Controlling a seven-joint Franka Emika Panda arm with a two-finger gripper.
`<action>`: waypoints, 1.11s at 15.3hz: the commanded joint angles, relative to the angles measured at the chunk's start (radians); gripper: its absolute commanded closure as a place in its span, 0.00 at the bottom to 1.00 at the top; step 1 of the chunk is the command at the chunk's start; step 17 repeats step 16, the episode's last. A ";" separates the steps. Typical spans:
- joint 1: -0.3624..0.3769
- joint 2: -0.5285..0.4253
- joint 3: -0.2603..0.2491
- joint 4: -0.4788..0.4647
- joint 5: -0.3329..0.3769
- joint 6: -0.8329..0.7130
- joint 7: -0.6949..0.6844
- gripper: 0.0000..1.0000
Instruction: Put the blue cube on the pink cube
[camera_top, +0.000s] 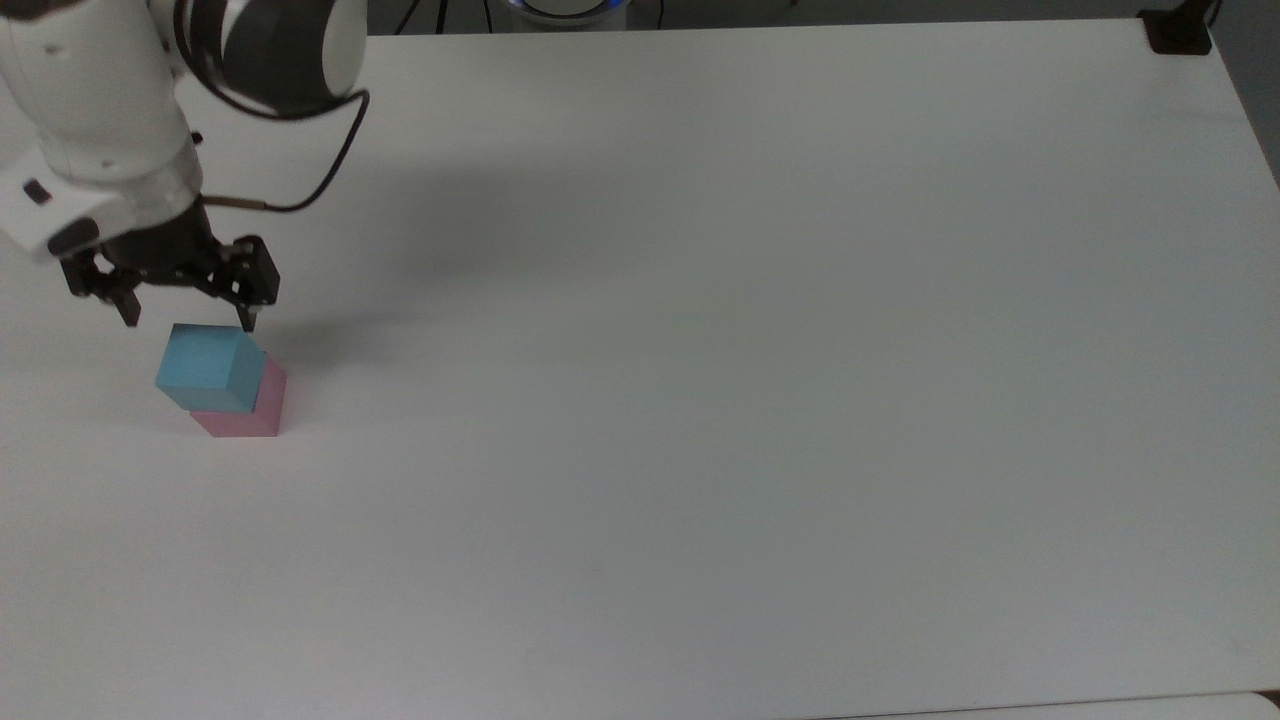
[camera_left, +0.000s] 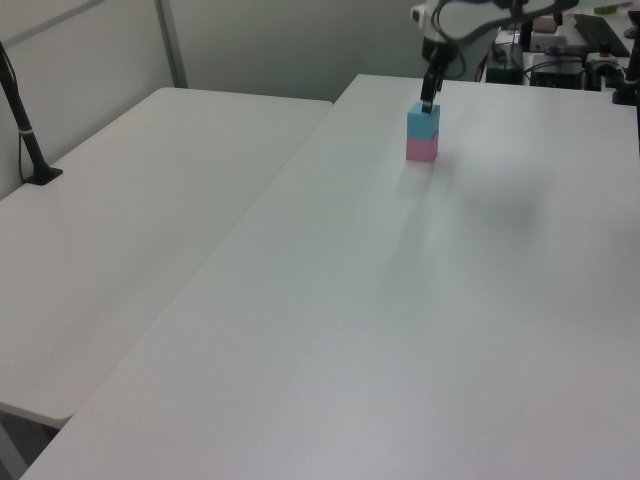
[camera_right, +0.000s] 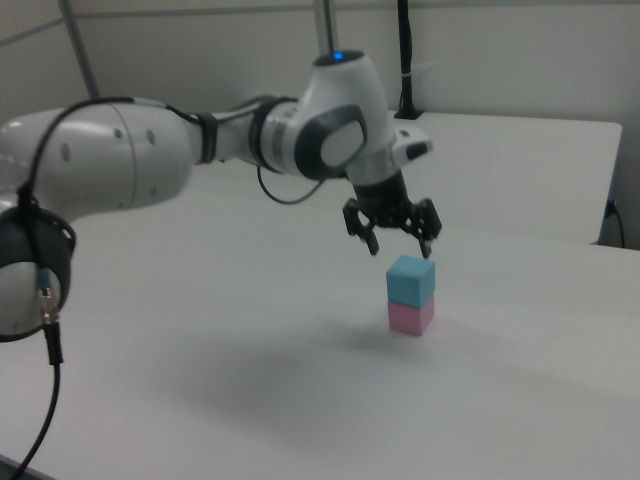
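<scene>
The blue cube (camera_top: 208, 367) rests on top of the pink cube (camera_top: 244, 410) near the top view's left edge; the stack also shows as blue cube (camera_right: 411, 279) over pink cube (camera_right: 410, 317) in the right view, and blue cube (camera_left: 423, 121) over pink cube (camera_left: 421, 150) in the left view. My gripper (camera_top: 186, 319) hangs open just above the stack, its fingers spread and holding nothing. In the right view the gripper (camera_right: 397, 243) is clear of the blue cube's top face.
The white table (camera_top: 760, 380) stretches wide to the top view's right. A black clamp (camera_top: 1178, 30) sits at its far right corner. A second white table (camera_left: 130, 220) with a black post (camera_left: 24, 125) stands at the left view's left.
</scene>
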 joint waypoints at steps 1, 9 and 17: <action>0.084 -0.117 -0.005 -0.030 -0.005 -0.083 0.148 0.00; 0.360 -0.344 -0.086 -0.142 -0.005 -0.359 0.443 0.00; 0.365 -0.430 -0.074 -0.181 0.007 -0.455 0.457 0.00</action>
